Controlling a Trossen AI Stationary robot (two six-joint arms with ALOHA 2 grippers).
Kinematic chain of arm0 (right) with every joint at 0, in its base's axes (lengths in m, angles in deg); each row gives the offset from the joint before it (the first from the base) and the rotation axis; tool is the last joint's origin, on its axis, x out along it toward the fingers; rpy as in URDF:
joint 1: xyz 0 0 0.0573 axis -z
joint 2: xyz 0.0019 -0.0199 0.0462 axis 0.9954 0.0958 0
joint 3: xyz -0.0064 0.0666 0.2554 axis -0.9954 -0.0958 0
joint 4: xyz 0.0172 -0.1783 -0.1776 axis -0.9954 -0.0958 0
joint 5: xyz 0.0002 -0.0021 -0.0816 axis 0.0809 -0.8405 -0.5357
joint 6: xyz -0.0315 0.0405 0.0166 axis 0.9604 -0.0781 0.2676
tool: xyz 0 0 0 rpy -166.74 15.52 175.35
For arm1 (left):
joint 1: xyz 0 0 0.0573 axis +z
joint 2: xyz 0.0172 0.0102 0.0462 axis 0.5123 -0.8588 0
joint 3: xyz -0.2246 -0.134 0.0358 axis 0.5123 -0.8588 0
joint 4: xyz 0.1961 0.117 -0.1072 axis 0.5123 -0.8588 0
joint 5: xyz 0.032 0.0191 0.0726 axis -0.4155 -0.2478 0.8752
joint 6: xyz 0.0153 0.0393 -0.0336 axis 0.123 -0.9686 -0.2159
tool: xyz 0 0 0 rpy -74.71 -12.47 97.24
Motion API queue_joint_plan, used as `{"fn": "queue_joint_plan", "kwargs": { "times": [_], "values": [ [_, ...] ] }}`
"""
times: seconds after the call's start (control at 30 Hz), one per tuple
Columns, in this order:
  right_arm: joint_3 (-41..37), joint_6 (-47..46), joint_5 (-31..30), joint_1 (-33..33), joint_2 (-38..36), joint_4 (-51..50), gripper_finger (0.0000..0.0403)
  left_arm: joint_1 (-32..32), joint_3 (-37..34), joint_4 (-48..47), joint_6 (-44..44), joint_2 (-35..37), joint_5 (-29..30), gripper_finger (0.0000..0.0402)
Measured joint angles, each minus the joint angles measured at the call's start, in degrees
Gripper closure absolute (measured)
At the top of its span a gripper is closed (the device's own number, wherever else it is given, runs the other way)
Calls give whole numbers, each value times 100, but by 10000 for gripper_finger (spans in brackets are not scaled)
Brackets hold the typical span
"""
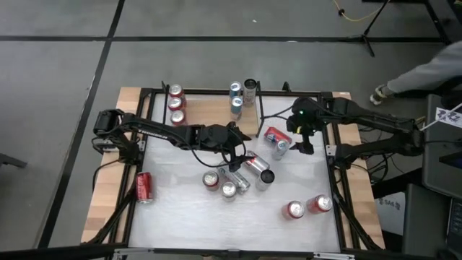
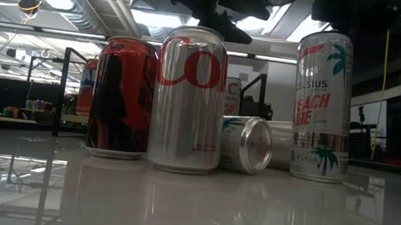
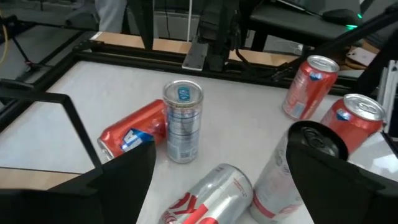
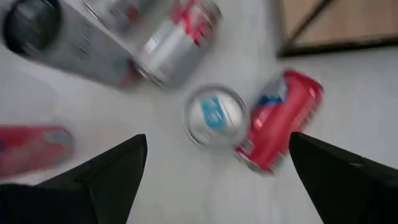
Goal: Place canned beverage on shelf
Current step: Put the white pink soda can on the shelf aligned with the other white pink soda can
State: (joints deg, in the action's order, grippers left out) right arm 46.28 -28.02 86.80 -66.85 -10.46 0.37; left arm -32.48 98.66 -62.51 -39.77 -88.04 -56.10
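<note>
On the whitish tabletop the left pincer hangs over the middle, its fingers spread apart and holding nothing, just above the cluster of cans there; the left wrist view shows the two dark fingers wide on either side of a lying silver-and-red can and a tall black-topped can. The right pincer hovers on the right side of the far half of the tabletop, its fingers also apart and empty, just right of an upright blue-topped silver can and a red can lying on its side; the right wrist view looks down on that same pair, the silver top touching or nearly touching the red one. The shelf, a light-brown board with black rails, runs along the far edge of the tabletop. On its left part stand red cans in a short row, and at its right end stand slim cans with one dark-topped can beside them. Elsewhere a red can lies on its side at the left edge, and two red cans stand near the right corner. The low view shows a red can, a silver cola can, a toppled silver can and a tall white can close up.
</note>
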Motion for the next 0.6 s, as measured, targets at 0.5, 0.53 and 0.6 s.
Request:
{"fn": "queue_joint_plan", "kwargs": {
  "times": [0.5,0.53,0.6],
  "values": [
    [2,-3321,1664,-274,0,1545,20,-210,-4,-50,-17,0,3,50],
    [2,-3456,1472,-396,0,1603,20,-230,-4,-72,-17,0,3,50],
    [2,-3790,1065,-735,0,1655,20,-281,-7,-140,-17,0,3,50]
  ]
}}
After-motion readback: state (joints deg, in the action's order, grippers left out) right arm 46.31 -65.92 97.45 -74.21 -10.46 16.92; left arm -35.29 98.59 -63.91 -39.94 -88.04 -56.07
